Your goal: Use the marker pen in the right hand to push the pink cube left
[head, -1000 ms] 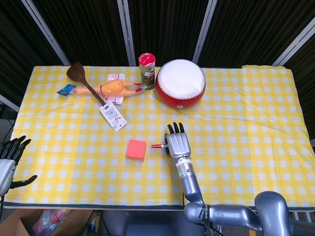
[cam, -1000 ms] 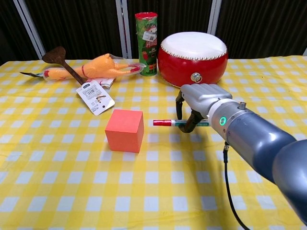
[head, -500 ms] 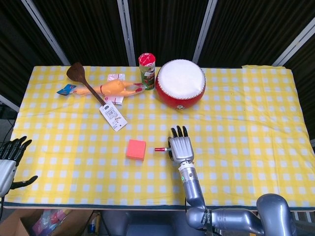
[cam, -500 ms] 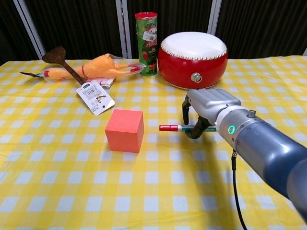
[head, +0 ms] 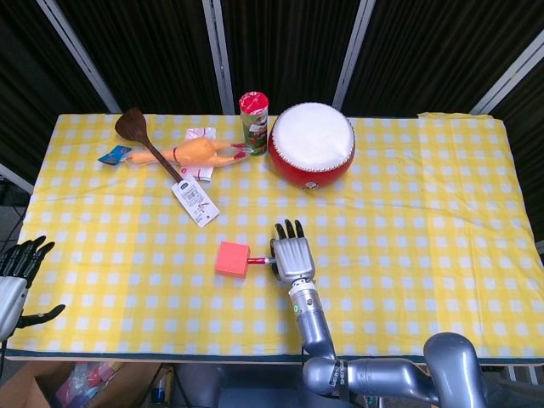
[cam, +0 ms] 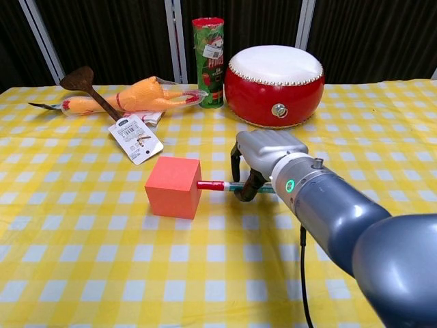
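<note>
The pink cube (head: 232, 258) (cam: 173, 186) sits on the yellow checked cloth near the table's middle front. My right hand (head: 291, 252) (cam: 263, 154) is just right of it and grips a marker pen (head: 260, 261) (cam: 220, 185) lying level, red cap pointing left. The cap's tip touches the cube's right face. My left hand (head: 19, 280) hangs open off the table's front left corner, away from everything; only the head view shows it.
A red drum (head: 311, 144) (cam: 275, 85) stands behind my right hand. A snack can (head: 253, 124) (cam: 209, 62), a rubber chicken (head: 197, 155) (cam: 148, 94), a wooden spatula (head: 144, 141) (cam: 87, 87) and a tag card (head: 195, 202) (cam: 136, 138) lie at the back left.
My right hand drew back to the right, then swept left with the pen until its cap met the cube. The cube has shifted slightly left. The left hand barely moved.
</note>
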